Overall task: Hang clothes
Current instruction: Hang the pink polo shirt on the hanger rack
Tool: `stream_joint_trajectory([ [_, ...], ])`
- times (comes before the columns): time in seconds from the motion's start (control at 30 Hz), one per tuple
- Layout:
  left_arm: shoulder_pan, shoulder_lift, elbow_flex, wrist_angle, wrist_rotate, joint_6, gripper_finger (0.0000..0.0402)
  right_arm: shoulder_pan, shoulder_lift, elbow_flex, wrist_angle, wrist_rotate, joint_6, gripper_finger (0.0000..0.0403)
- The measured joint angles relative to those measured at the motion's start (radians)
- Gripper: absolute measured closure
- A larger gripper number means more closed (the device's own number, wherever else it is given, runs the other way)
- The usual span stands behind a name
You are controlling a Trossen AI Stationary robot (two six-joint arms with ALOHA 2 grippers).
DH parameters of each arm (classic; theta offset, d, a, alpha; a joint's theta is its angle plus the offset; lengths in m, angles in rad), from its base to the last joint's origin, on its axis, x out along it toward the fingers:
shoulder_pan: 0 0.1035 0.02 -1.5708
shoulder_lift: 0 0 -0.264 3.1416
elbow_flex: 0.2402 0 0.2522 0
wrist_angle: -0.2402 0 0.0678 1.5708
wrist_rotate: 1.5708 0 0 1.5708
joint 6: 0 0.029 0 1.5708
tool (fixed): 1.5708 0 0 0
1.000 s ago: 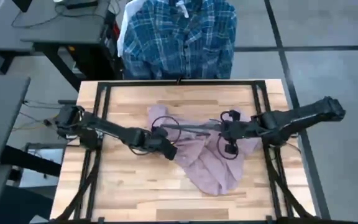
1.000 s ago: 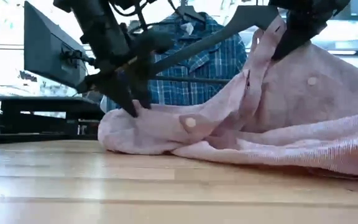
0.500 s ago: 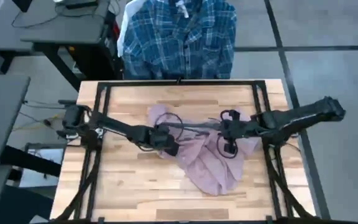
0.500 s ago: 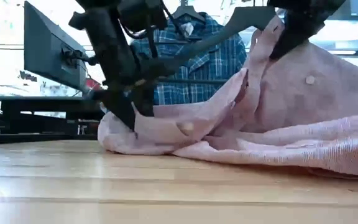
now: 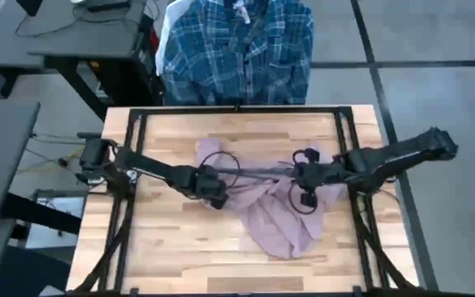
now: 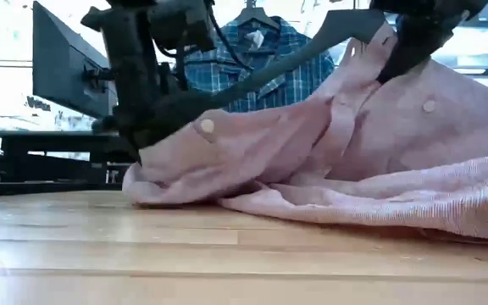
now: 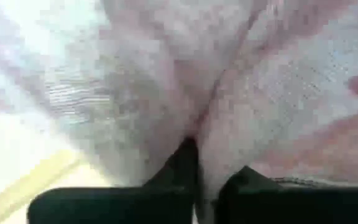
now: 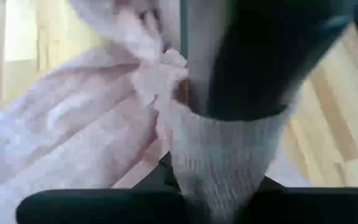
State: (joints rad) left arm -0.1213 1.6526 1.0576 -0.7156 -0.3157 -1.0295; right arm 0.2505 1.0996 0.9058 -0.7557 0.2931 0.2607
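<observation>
Left claw: my left gripper [image 5: 218, 196] sits low at the table's middle, on the left edge of the pink shirt [image 5: 280, 216]. From its wrist camera I see the two dark fingers [image 7: 178, 167] pressed together with a fold of pink cloth pinched between them.
Right claw: my right gripper [image 5: 297, 175] is at the shirt's right side, above the table. Its wrist view shows pink fabric drawn down between the fingers, so I read it as clamped on the shirt.
Pink shirt: lies crumpled on the wooden table [image 5: 163, 247], mid-table, its right part lifted, its lower part spread toward the near edge. In the low view the shirt [image 6: 346, 161] rises from the left claw up to the right one, with white buttons [image 6: 206, 125] showing.
Hanger: a thin dark bar [image 5: 258, 170] runs between the two claws across the shirt's top; a slanted dark hanger arm [image 6: 307, 51] shows in the low view.
Plaid shirt: the blue-and-white plaid shirt [image 5: 236, 51] hangs beyond the table's far edge.
White shirt: I see a sliver of white cloth [image 5: 163, 41] just beside the plaid, on its left.
</observation>
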Motion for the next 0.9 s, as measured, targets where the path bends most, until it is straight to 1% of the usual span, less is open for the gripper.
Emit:
stream_joint_trajectory([
  [0.2,0.047,-0.071,0.000,-0.040,-0.012,0.065,0.0401,0.015,0.000,0.000,-0.026,-0.057,-0.007,0.0385],
  [0.27,0.061,-0.094,0.000,-0.041,-0.013,0.084,0.0401,0.025,0.000,0.000,-0.041,-0.062,-0.007,0.0385],
  [0.37,0.069,-0.138,0.001,-0.003,-0.013,0.086,0.0401,0.019,0.001,0.000,-0.062,-0.067,-0.007,0.0385],
  [0.47,0.064,-0.190,0.035,0.053,-0.014,0.091,0.0401,-0.001,0.020,0.000,-0.067,-0.070,-0.006,0.0385],
  [0.53,0.058,-0.224,0.088,0.115,-0.032,0.114,0.0402,-0.013,0.047,0.000,-0.062,-0.084,-0.010,0.0385],
  [0.63,0.051,-0.250,0.194,0.145,-0.072,0.183,0.0402,-0.022,0.100,0.000,-0.030,-0.095,-0.049,0.0385],
  [0.77,0.055,-0.236,0.364,0.124,-0.112,0.306,0.0402,-0.038,0.165,0.000,0.057,-0.113,-0.089,0.0384],
  [0.9,0.063,-0.194,0.502,0.120,-0.117,0.388,0.0402,-0.082,0.205,0.001,0.130,-0.150,-0.145,0.0385],
])
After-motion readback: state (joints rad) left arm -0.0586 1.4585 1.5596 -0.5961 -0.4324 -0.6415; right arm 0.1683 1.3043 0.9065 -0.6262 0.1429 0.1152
